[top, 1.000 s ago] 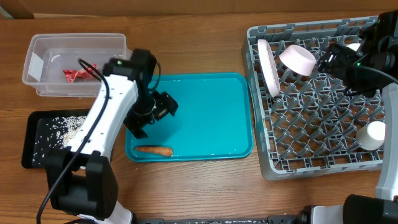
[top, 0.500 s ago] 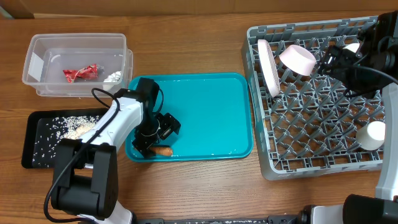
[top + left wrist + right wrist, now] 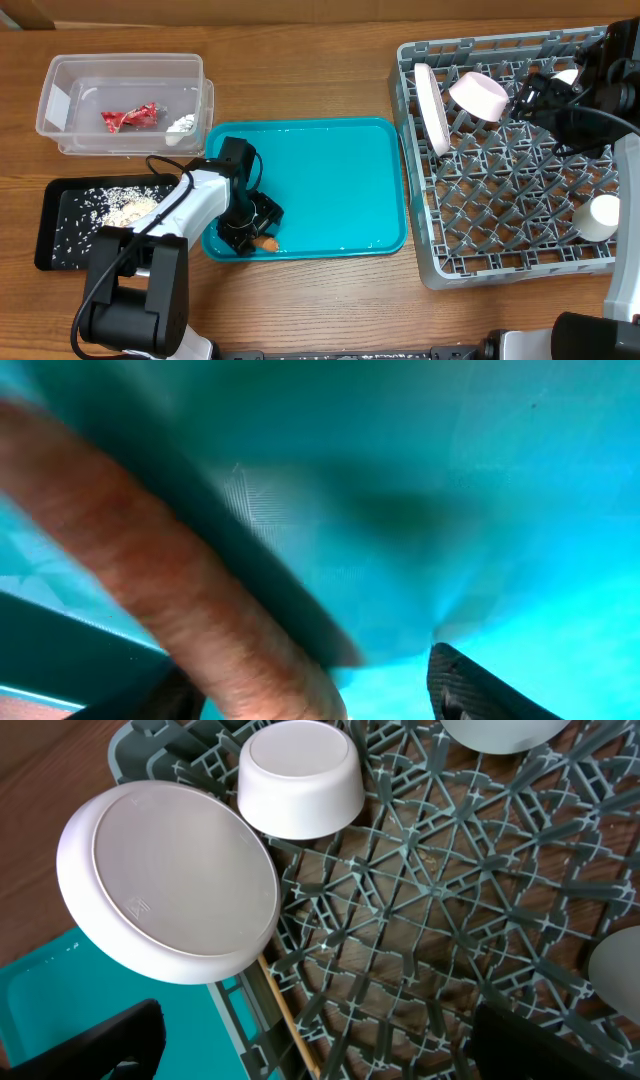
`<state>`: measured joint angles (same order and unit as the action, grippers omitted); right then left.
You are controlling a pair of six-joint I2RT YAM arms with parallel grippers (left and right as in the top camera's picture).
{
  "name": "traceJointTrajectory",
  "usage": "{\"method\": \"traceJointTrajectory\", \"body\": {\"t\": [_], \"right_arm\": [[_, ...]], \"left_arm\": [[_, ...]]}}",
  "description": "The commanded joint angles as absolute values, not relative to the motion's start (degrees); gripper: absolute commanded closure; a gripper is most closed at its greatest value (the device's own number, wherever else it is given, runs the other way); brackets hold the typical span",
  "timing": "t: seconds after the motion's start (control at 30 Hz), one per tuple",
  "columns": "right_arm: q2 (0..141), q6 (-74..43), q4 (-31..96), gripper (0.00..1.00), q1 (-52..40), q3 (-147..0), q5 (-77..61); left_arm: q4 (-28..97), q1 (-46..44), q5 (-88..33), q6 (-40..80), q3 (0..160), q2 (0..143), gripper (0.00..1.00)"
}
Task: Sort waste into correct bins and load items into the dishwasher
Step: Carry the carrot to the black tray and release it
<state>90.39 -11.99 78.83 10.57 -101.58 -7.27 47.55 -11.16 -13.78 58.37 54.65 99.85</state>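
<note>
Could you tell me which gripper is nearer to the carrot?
Left. The left gripper is down on the teal tray with the carrot between its fingers; the right gripper is far off over the dish rack.

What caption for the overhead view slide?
Overhead: left gripper over the carrot on the teal tray; pink bowl and white plate sit in the dish rack.

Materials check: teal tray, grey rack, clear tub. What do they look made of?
Teal tray: probably plastic, glossy; highlights glint along its rim.
Grey rack: moulded plastic, matte; one-piece lattice base with upright pegs.
Clear tub: thin plastic, transparent and slightly cloudy; its walls are see-through.
</note>
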Motion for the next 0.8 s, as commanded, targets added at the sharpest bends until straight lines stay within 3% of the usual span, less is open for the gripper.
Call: {"method": "traceJointTrajectory", "body": {"t": [0.0, 0.13, 0.3, 0.47, 0.77], "right_arm": [[90.13, -11.73, 78.59, 0.00, 10.68, -101.60, -7.60], [90.13, -11.73, 78.63, 0.00, 10.68, -101.60, -7.60], [90.13, -11.73, 78.67, 0.00, 10.68, -101.60, -7.62], [90.13, -11.73, 78.83, 0.00, 10.68, -101.60, -7.60], [90.13, -11.70, 78.81, 0.00, 10.68, -101.60, -7.57]], "left_arm": [[45.78, -11.33, -11.20, 58.30, 53.10, 100.62, 0.44], [43.53, -11.27, -10.46, 58.26, 53.10, 100.62, 0.62], [41.32, -10.76, -10.13, 58.26, 53.21, 100.62, 0.72], [42.15, -8.80, -10.17, 52.99, 56.31, 100.60, 0.89], [60.03, 2.46, -5.06, 44.53, 76.73, 100.57, 0.96]]}}
